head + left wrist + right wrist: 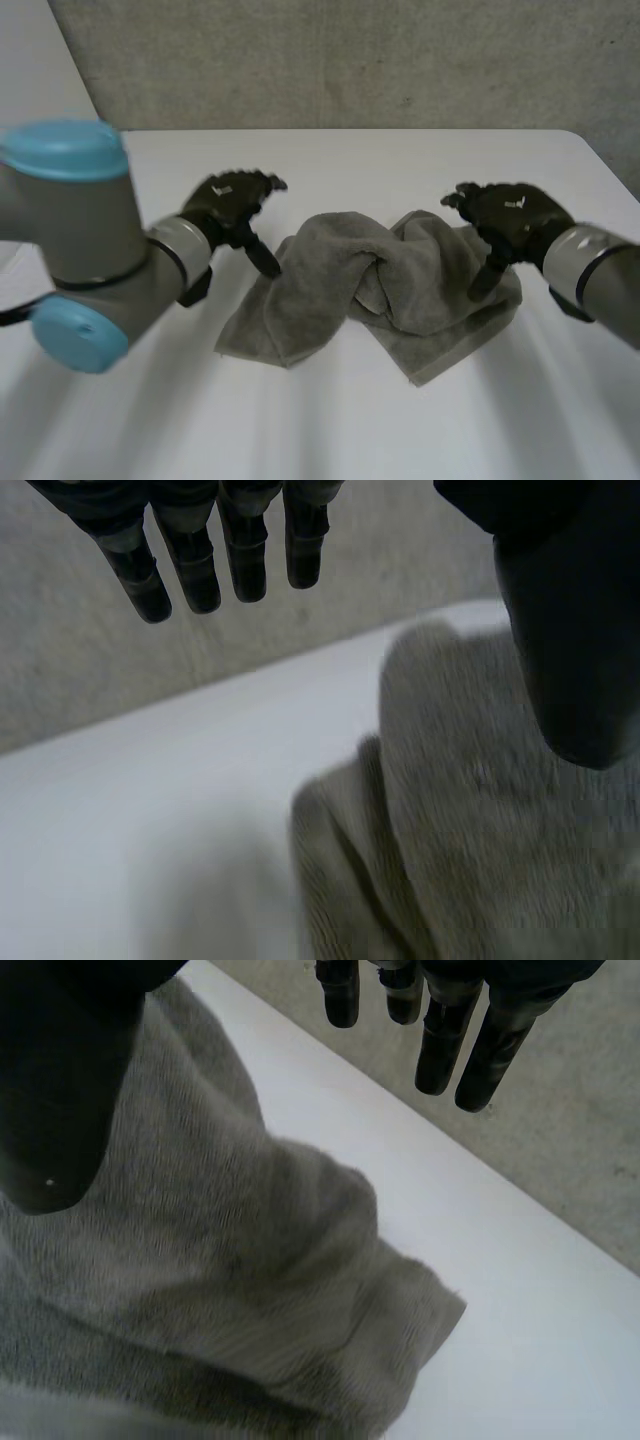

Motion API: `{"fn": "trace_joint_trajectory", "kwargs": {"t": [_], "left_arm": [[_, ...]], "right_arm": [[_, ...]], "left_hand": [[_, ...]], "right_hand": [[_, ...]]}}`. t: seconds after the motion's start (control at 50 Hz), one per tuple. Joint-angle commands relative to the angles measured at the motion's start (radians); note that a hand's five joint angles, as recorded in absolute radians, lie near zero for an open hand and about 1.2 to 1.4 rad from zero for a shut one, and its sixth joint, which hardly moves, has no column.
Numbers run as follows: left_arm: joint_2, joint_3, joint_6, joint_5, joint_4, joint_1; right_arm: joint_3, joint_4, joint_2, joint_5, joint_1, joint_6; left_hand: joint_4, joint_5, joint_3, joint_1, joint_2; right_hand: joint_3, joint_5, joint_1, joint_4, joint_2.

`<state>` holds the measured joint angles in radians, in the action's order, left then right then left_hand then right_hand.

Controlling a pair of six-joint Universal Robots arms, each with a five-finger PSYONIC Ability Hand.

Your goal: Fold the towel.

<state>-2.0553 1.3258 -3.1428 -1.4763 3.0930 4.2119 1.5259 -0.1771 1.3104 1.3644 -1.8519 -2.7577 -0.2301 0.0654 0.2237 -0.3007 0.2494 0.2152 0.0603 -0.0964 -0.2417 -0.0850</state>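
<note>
— What's there?
— You've got one crumpled towel mid-frame on the surface, with two hands flanking it. Your left hand and right hand are both spread wide, holding nothing.

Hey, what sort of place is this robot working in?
Likely a robotics lab or test room: a plain white table against a bare grey wall, robot arms beside a crumpled towel.

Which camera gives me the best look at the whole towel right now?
The head view: the whole towel lies crumpled on the table between the left hand and right hand. The left wrist view gives one bunched fold beside that hand; the right wrist view a hemmed corner.
</note>
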Motion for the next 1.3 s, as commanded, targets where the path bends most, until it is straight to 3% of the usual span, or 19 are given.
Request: {"fn": "trace_joint_trajectory", "kwargs": {"t": [0.02,0.06,0.24,0.28,0.34,0.38,0.4,0.44,0.46,0.48,0.5,0.62,0.66,0.72,0.82,0.98,1.1,1.22,1.3], "left_arm": [[-0.109,0.024,-0.014,-0.122,0.102,-0.064],[-0.137,0.036,-0.016,-0.168,0.163,-0.078],[-0.206,0.029,-0.048,-0.193,0.237,-0.092],[-0.22,0.023,-0.071,-0.193,0.242,-0.104],[-0.221,0.021,-0.072,-0.191,0.243,-0.105],[-0.221,0.021,-0.072,-0.188,0.242,-0.108],[-0.221,0.021,-0.072,-0.188,0.242,-0.108],[-0.22,0.021,-0.069,-0.187,0.237,-0.11],[-0.22,0.021,-0.069,-0.187,0.237,-0.11],[-0.215,0.021,-0.069,-0.185,0.234,-0.112],[-0.206,0.021,-0.068,-0.185,0.23,-0.115],[-0.106,0.016,-0.065,-0.173,0.211,-0.108],[0.005,0.01,-0.065,-0.127,0.162,-0.093],[0.063,0.004,-0.065,-0.096,0.128,-0.081],[0.289,-0.003,-0.059,-0.004,0.004,-0.053],[0.466,0.01,-0.065,0.028,-0.054,-0.041],[0.503,0.024,-0.069,0.033,-0.094,-0.027],[0.488,0.05,-0.069,0.076,-0.096,0.053],[0.379,0.067,-0.069,0.135,-0.094,0.095]], "right_arm": [[0.188,0.261,-0.003,0.05,0.007,-0.033],[0.238,0.348,-0.01,0.068,-0.003,-0.042],[0.212,0.453,-0.183,0.081,-0.01,-0.042],[0.171,0.45,-0.224,0.085,-0.013,-0.043],[0.14,0.45,-0.241,0.087,-0.03,-0.049],[0.125,0.45,-0.255,0.084,-0.039,-0.057],[0.125,0.45,-0.255,0.084,-0.039,-0.057],[0.088,0.436,-0.289,0.081,-0.044,-0.088],[0.088,0.436,-0.289,0.081,-0.044,-0.088],[0.071,0.427,-0.296,0.076,-0.046,-0.106],[0.057,0.418,-0.296,0.073,-0.046,-0.121],[0.025,0.39,-0.221,0.021,-0.041,-0.138],[-0.015,0.354,-0.084,-0.054,-0.038,-0.163],[-0.09,0.312,0.001,-0.106,-0.032,-0.221],[-0.212,0.236,0.067,-0.155,-0.027,-0.321],[-0.282,0.111,0.138,-0.205,-0.027,-0.341],[-0.257,0.013,0.162,-0.232,-0.027,-0.31],[-0.24,-0.002,0.145,-0.242,-0.02,-0.261],[-0.254,-0.021,0.037,-0.242,0.013,-0.2]], "left_hand": [[0.056,0.026,-0.049,0.034,0.017],[0.056,0.07,-0.049,-0.01,0.061],[0.056,0.182,-0.049,-0.121,0.173],[0.056,0.494,-0.049,-0.434,0.485],[0.056,0.655,-0.049,-0.594,0.645],[0.056,0.953,-0.049,-0.892,0.943],[0.056,0.954,-0.049,-0.893,0.945],[0.056,1.156,-0.049,-1.095,1.146],[0.056,1.156,-0.049,-1.096,1.147],[0.056,1.156,-0.049,-1.096,1.147],[0.056,1.156,-0.049,-1.096,1.147],[0.056,1.156,-0.049,-1.096,1.147],[0.056,1.156,-0.049,-1.096,1.147],[0.056,1.156,-0.049,-1.096,1.147],[0.056,1.156,-0.049,-1.096,1.147],[0.056,1.156,-0.049,-1.096,1.147],[0.056,1.156,-0.049,-1.096,1.147],[0.056,1.156,-0.049,-1.096,1.147],[0.056,1.156,-0.049,-1.096,1.147]], "right_hand": [[-0.041,-0.06,-0.009,0.067,-0.021],[-0.041,-0.06,-0.036,0.067,-0.047],[-0.041,-0.041,-0.097,0.067,-0.109],[-0.041,0.134,-0.272,0.067,-0.284],[-0.041,0.354,-0.492,0.067,-0.504],[-0.041,0.498,-0.636,0.067,-0.647],[-0.041,0.499,-0.637,0.067,-0.649],[-0.041,0.829,-0.967,0.067,-0.978],[-0.041,0.831,-0.969,0.067,-0.981],[-0.041,1.136,-1.274,0.067,-1.286],[-0.041,1.161,-1.3,0.067,-1.311],[-0.041,1.161,-1.3,0.067,-1.311],[-0.041,1.161,-1.3,0.067,-1.311],[-0.041,1.161,-1.3,0.067,-1.311],[-0.041,1.161,-1.3,0.067,-1.311],[-0.041,1.161,-1.3,0.067,-1.311],[-0.041,1.161,-1.3,0.067,-1.311],[-0.041,1.161,-1.3,0.067,-1.311],[-0.041,1.161,-1.3,0.067,-1.311]]}}
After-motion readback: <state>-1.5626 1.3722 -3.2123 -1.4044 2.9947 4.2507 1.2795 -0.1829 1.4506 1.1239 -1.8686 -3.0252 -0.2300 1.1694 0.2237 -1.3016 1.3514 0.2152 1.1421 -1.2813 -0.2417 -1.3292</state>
